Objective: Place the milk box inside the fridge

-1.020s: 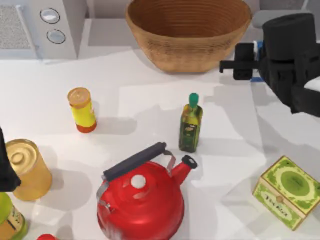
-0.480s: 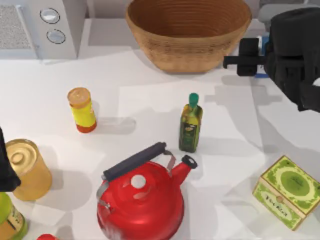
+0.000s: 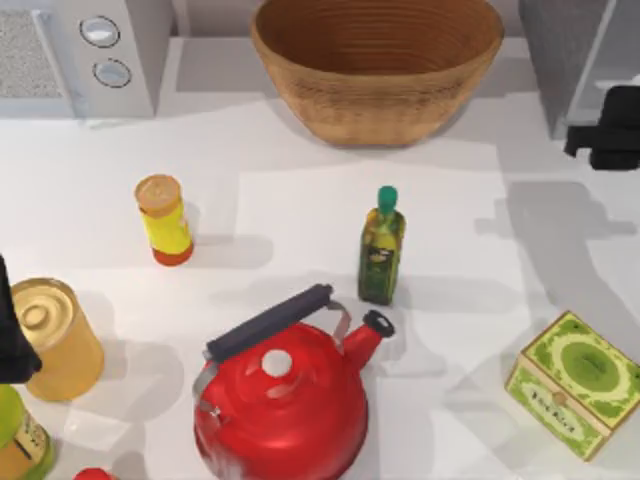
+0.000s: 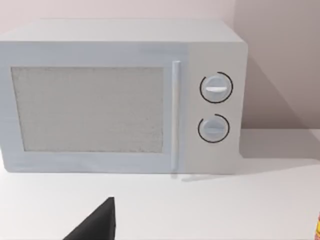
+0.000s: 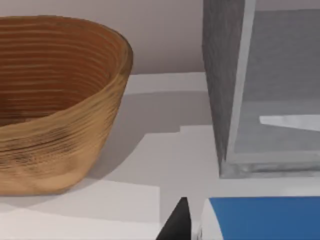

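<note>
One arm is at work: over the last second the right gripper [image 3: 612, 140] has been drawn from beside the wicker basket [image 3: 376, 62] to the top view's right edge, just before the fridge [image 3: 575, 55]. The milk box [image 5: 260, 217] is seen blue in the right wrist view, beside a dark finger [image 5: 177, 222], facing the fridge's opening; it is judged pinched, insertion remaining. The left gripper [image 4: 95, 225] is parked facing the microwave [image 4: 122, 95]; its fingers' state cannot be told.
</note>
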You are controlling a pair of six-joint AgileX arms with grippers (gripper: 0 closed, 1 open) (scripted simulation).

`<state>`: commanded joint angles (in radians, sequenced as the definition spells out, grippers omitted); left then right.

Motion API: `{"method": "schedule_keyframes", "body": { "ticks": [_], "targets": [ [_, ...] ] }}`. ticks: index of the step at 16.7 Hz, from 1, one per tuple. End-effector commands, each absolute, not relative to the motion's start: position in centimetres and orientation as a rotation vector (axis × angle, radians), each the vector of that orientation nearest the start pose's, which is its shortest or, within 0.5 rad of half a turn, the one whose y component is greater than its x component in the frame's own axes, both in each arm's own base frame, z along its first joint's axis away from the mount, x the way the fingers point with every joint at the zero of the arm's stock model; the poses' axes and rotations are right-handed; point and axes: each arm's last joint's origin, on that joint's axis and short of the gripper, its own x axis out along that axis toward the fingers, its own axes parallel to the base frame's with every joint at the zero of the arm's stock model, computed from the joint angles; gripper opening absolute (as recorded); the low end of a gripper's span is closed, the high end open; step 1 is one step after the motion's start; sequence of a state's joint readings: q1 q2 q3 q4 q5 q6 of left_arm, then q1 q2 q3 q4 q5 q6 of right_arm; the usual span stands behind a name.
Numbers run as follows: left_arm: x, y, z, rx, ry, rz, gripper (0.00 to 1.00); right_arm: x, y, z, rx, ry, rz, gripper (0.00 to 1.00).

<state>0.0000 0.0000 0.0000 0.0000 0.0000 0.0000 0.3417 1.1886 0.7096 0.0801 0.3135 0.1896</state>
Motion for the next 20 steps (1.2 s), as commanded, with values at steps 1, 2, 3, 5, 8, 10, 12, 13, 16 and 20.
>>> {"method": "schedule_keyframes", "body": {
  "ticks": [1, 2, 3, 5, 8, 10, 12, 13, 16, 20],
  "targets": [
    [10.6, -0.1, 16.0, 0.000, 0.000, 0.000, 1.00, 23.6, 6.9, 24.9, 0.051, 0.354, 0.002, 0.00],
    [10.6, -0.1, 16.0, 0.000, 0.000, 0.000, 1.00, 22.1, 5.9, 24.9, 0.051, 0.328, 0.005, 0.00],
    [10.6, -0.1, 16.0, 0.000, 0.000, 0.000, 1.00, 20.6, 5.0, 24.9, 0.052, 0.299, 0.008, 0.00],
    [10.6, -0.1, 16.0, 0.000, 0.000, 0.000, 1.00, 17.6, 3.4, 24.3, 0.050, 0.236, 0.013, 0.00],
    [10.6, -0.1, 16.0, 0.000, 0.000, 0.000, 1.00, 13.9, 1.6, 22.3, 0.039, 0.138, 0.015, 0.00],
    [10.6, -0.1, 16.0, 0.000, 0.000, 0.000, 1.00, 12.2, 0.9, 20.6, 0.028, 0.083, 0.013, 0.00],
    [10.6, -0.1, 16.0, 0.000, 0.000, 0.000, 1.00, 11.2, 0.4, 18.8, 0.016, 0.040, 0.008, 0.00],
    [10.6, -0.1, 16.0, 0.000, 0.000, 0.000, 1.00, 10.9, 0.2, 18.0, 0.011, 0.024, 0.006, 0.00],
    [10.6, -0.1, 16.0, 0.000, 0.000, 0.000, 1.00, 10.6, -0.1, 16.3, 0.001, 0.002, 0.001, 0.00],
    [10.6, -0.1, 16.0, 0.000, 0.000, 0.000, 1.00, 10.6, -0.1, 16.0, 0.000, 0.000, 0.000, 0.00]
  ]
}}
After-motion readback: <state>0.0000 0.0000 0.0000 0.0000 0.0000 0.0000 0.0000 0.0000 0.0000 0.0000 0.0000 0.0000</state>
